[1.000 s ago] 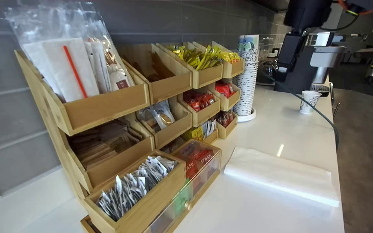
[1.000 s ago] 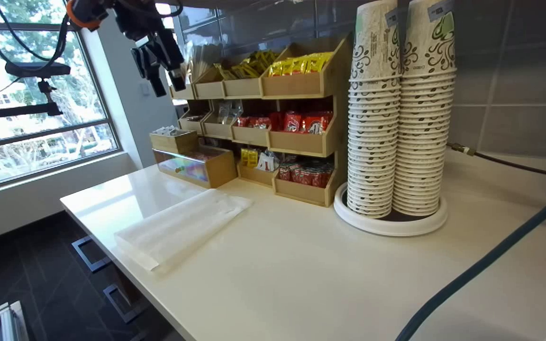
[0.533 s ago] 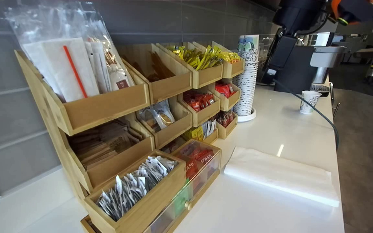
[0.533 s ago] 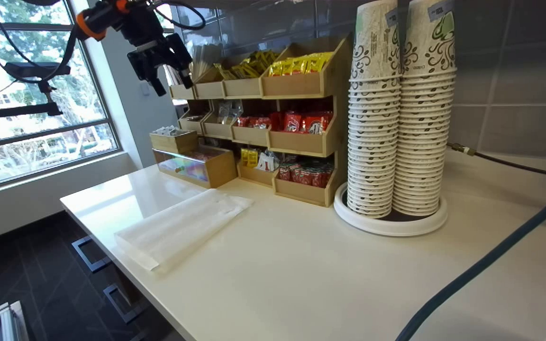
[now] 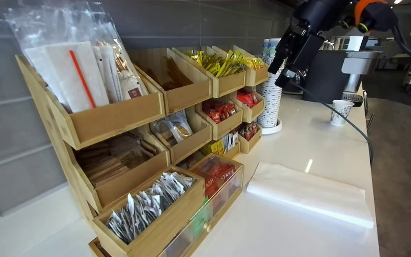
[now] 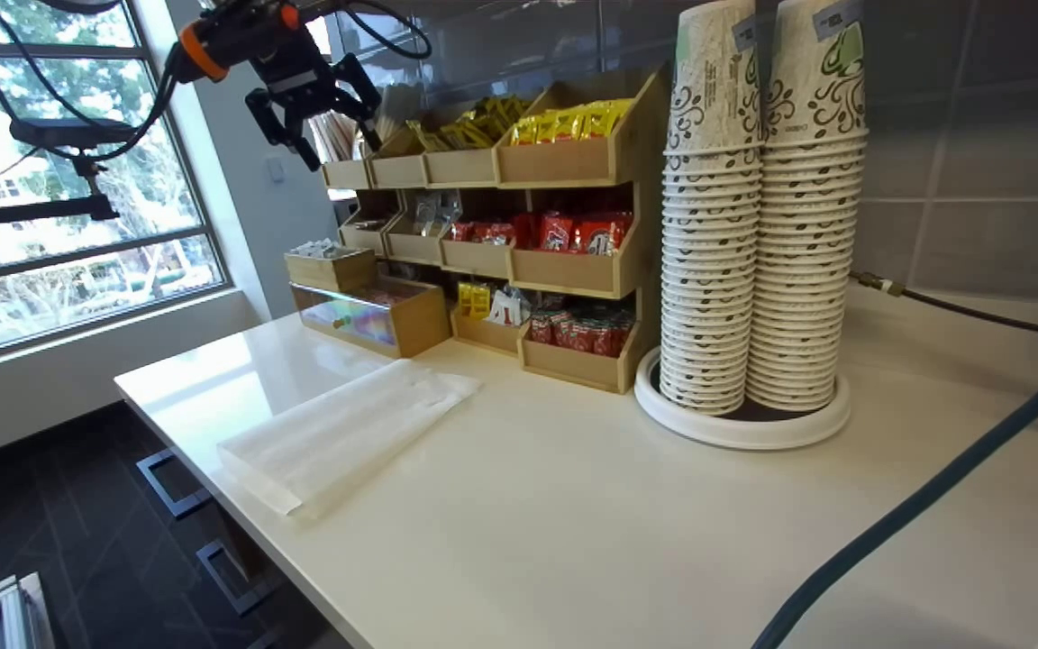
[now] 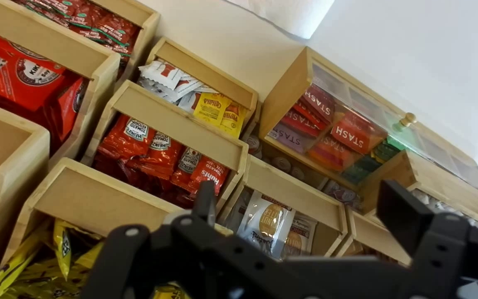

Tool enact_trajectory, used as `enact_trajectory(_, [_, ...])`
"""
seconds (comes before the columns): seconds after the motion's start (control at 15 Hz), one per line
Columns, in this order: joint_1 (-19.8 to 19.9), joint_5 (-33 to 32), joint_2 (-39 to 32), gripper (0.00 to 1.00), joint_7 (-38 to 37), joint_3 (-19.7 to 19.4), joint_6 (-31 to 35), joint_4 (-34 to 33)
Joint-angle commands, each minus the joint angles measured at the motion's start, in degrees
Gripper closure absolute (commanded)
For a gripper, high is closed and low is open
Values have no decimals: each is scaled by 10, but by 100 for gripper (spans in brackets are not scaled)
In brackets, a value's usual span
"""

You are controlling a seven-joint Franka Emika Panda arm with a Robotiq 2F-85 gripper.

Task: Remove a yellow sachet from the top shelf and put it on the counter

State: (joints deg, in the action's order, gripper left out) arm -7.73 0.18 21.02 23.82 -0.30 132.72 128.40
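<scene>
Several slim yellow sachets (image 5: pixel 227 63) lie in a bin on the top shelf (image 5: pixel 231 85) of the wooden rack. They also show in an exterior view (image 6: pixel 483 124), and at the lower left of the wrist view (image 7: pixel 56 265), partly hidden by the gripper. More yellow packets fill the neighbouring end bin. My gripper (image 5: pixel 278 75) is open and empty, tilted, in the air in front of the rack at about top-shelf height; it also shows in an exterior view (image 6: pixel 344 153). In the wrist view the fingers (image 7: pixel 299 199) are wide apart with nothing between them. The glossy white counter (image 5: pixel 280 150) lies below.
Tall stacks of paper cups (image 6: pixel 753 270) stand beside the rack on a round white base. A folded white cloth (image 5: pixel 309 192) lies on the counter. A clear-front drawer box (image 6: pixel 375 320) stands before the rack. A hose (image 5: pixel 348 121) crosses near a single cup (image 5: pixel 341 112).
My gripper has moved toward the rack, leftward in an exterior view, and has tilted and turned. Its fingers are as wide apart as before. The sachets and the counter look the same.
</scene>
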Motion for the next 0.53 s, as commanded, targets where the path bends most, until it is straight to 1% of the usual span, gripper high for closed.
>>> enact_trajectory(0.0, [-1,-1,0,0,-1,0,-1,-1])
enact_trajectory(0.2, [-1,-1,0,0,-2,1,-1,-1])
enact_trajectory(0.33, [-3,-4,-8,0,15,-1,25,-4])
enact_trajectory(0.47, [-11,3,-15,0,48,-9,59,-2])
